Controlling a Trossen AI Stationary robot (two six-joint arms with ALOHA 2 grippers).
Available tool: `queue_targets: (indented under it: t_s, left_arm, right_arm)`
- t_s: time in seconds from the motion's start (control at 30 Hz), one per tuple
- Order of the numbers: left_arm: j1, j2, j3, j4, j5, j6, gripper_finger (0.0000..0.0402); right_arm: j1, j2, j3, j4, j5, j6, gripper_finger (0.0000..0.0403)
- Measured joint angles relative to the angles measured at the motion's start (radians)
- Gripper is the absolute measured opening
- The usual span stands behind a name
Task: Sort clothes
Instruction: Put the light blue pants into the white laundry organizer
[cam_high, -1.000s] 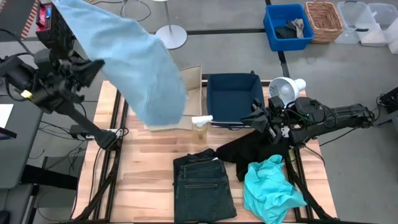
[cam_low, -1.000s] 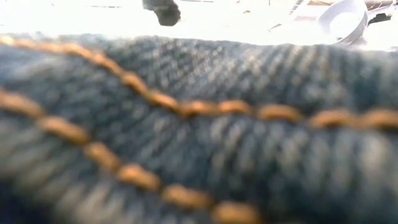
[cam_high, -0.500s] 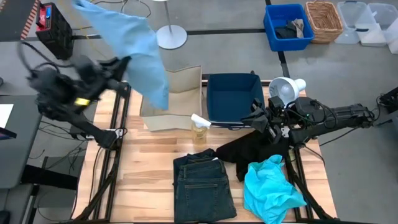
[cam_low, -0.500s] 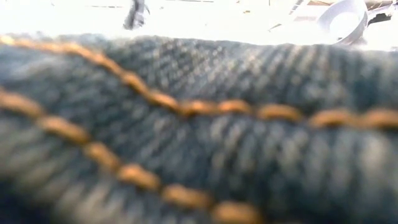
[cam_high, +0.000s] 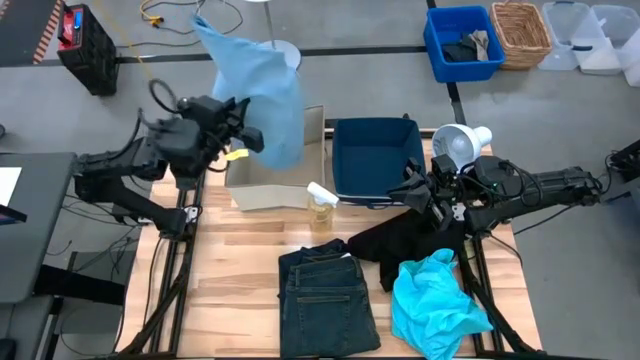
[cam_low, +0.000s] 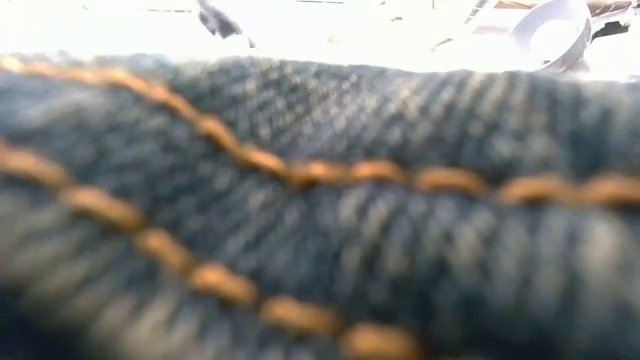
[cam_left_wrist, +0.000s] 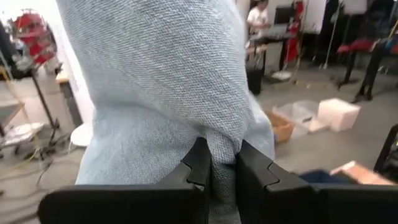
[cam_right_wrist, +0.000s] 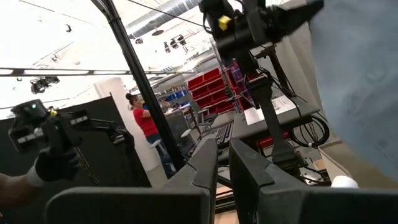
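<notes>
Up at about ten o'clock of the surface (cam_high: 240, 260), the left pincer (cam_high: 243, 133) pinches the pale blue cloth piece (cam_high: 262, 85), which hangs in the air over the beige fabric box (cam_high: 268, 190); in the left wrist view the fingers (cam_left_wrist: 198, 163) are pressed on a gathered fold of that cloth (cam_left_wrist: 161, 81). The navy fabric box (cam_high: 374, 160) stands just beside the beige one, toward twelve o'clock. At three o'clock the right pincer (cam_high: 412, 190) waits with its fingers (cam_right_wrist: 205, 163) close together and nothing between them, next to the black soft garment (cam_high: 405, 244). The bright turquoise top (cam_high: 435, 302) lies at five o'clock, touching the black one. The dark indigo denim jeans (cam_high: 326, 300) lie folded at six o'clock, and their stitched denim (cam_low: 320, 220) fills the low view. A spray bottle (cam_high: 322, 203) stands near the centre.
</notes>
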Motion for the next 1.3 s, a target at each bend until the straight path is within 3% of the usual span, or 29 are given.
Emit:
queue_targets:
  t_s: [0.37, 0.5, 0.77, 1.03, 1.3]
  left_arm:
    - [0.024, 0.026, 0.001, -0.576, 0.008, -0.535, 0.0031]
    - [0.06, 0.044, 0.001, -0.723, 0.084, -0.676, 0.0031]
    - [0.11, 0.108, -0.055, -0.726, 0.273, -0.649, 0.0031]
    - [0.151, 0.22, -0.056, -0.724, 0.327, -0.605, 0.0032]
    - [0.172, 0.306, -0.056, -0.723, 0.381, -0.575, 0.0086]
  right_arm:
    - [0.0, 0.0, 0.0, 0.0, 0.0, 0.0, 0.0056]
    - [0.001, 0.0, 0.0, 0.0, 0.0, 0.0, 0.0056]
    - [0.001, 0.0, 0.0, 0.001, 0.0, 0.0, 0.0056]
    - [0.001, 0.0, 0.0, 0.0, 0.0, 0.0, 0.0056]
    - [0.001, 0.0, 0.0, 0.0, 0.0, 0.0, 0.0056]
